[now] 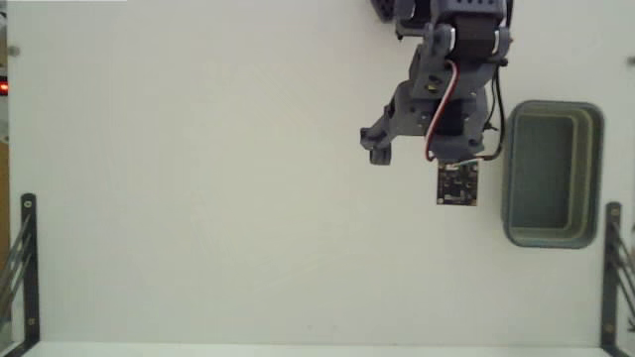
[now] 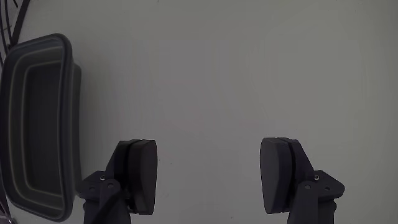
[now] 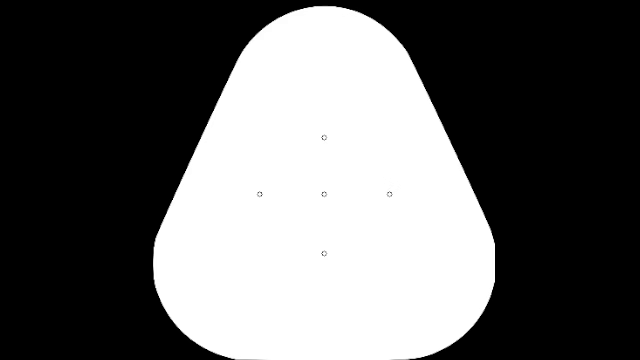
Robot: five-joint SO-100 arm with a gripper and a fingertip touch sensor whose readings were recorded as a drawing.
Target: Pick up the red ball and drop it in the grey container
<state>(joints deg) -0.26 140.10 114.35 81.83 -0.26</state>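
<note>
wrist view, nearest the lens: the dark two-finger jaws (image 2: 208, 180) stand wide apart w/ nothing between them, only bare pale grey worktop (image 2: 249, 74) beyond; one dark pad (image 2: 140, 174) at lower left, the other at lower right; farther off at the left edge lies the grey-green rectangular tub w/ rounded corners and stepped rim (image 2: 71, 68), long side running up the frame, inside looks empty; fixed view from above: dark grey printed arm (image 1: 451, 59) reaches down from the top edge, a small square circuit board (image 1: 457, 184) hanging at its low end; same tub (image 1: 595, 169) just right of the arm, apart from it; black metal brackets (image 1: 28, 258) at both lower sides; red ball not seen in either view.
</note>
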